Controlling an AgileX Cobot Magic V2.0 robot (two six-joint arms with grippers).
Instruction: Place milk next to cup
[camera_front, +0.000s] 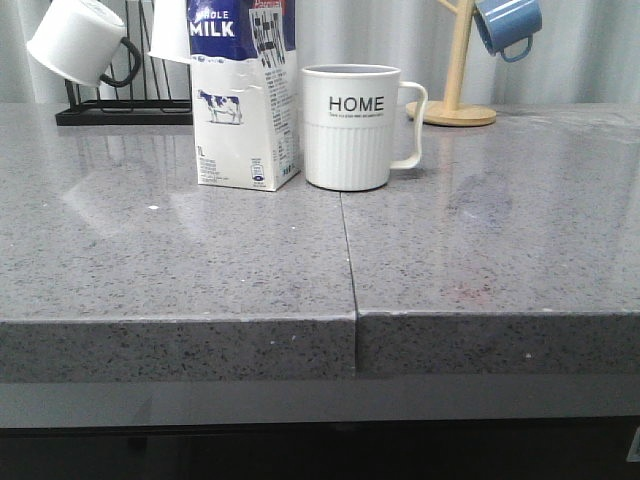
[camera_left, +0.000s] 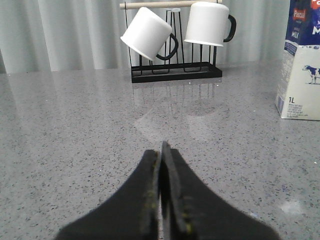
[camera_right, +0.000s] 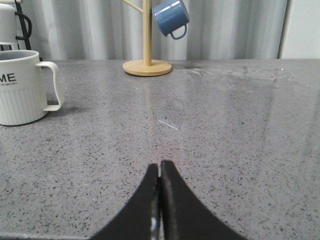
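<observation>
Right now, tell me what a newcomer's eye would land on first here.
First, the tall milk carton standing upright just left of the white HOME mug, mid-counter, the two close together. Next, the white mugs hanging on the black rack at back left and the blue mug on the wooden tree at back right.

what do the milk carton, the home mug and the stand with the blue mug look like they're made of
Milk carton: printed coated paperboard, judging by its sharp folded edges and slight sheen. HOME mug: probably glazed ceramic, with a thick wall, moulded ribs and soft gloss. Stand: pale wood, likely unpainted, matte tan. Blue mug: glossy, enamel or ceramic; unclear which.
</observation>
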